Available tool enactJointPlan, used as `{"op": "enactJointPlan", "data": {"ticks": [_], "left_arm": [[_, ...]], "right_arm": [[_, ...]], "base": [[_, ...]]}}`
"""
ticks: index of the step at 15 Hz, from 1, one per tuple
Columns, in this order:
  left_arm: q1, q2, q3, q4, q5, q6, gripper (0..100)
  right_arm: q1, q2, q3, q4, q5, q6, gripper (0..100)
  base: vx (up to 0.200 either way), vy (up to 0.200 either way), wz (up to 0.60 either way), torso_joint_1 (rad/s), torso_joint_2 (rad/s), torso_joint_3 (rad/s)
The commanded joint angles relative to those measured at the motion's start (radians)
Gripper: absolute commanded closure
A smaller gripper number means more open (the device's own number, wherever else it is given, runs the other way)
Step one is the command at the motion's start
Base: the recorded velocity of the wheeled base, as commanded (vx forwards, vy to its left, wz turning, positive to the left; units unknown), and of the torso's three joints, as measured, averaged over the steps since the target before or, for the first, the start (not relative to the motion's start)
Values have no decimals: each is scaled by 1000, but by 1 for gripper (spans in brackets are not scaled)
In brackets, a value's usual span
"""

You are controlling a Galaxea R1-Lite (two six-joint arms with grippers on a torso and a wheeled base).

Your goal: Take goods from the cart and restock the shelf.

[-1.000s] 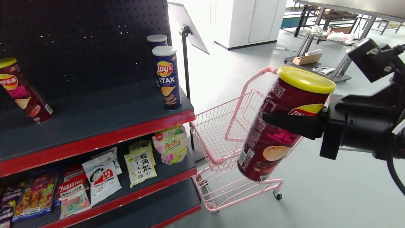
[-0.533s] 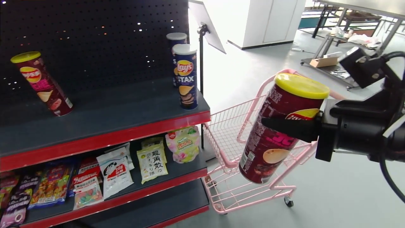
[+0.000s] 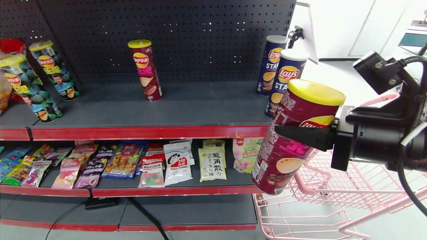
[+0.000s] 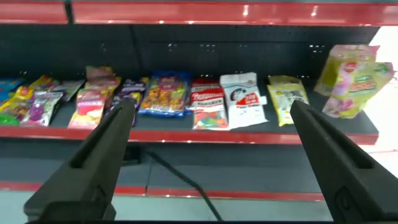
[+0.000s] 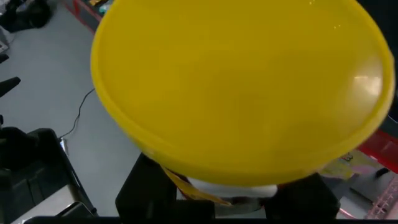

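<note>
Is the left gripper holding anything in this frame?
No, the left gripper is open wide, with nothing held in it.

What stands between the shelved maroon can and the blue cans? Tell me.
Head view: bare shelf board between shelved maroon can and blue cans.

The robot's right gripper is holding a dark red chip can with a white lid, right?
Not quite. The lid is yellow, not white, as the head view shows. The right gripper is indeed holding the dark red chip can.
</note>
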Motion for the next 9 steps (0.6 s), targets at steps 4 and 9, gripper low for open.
{"op": "enactJointPlan", "data": {"ticks": [4,9], "left_arm": [[1,1,0,0,0,0,0],[1,1,0,0,0,0,0]], "right_arm": [[0,-21,37,-5,2,-8,100],[6,-31,36,-3,1,-12,100]], "base": [[0,0,0,0,0,0],[0,160,0,1,2,0]]}}
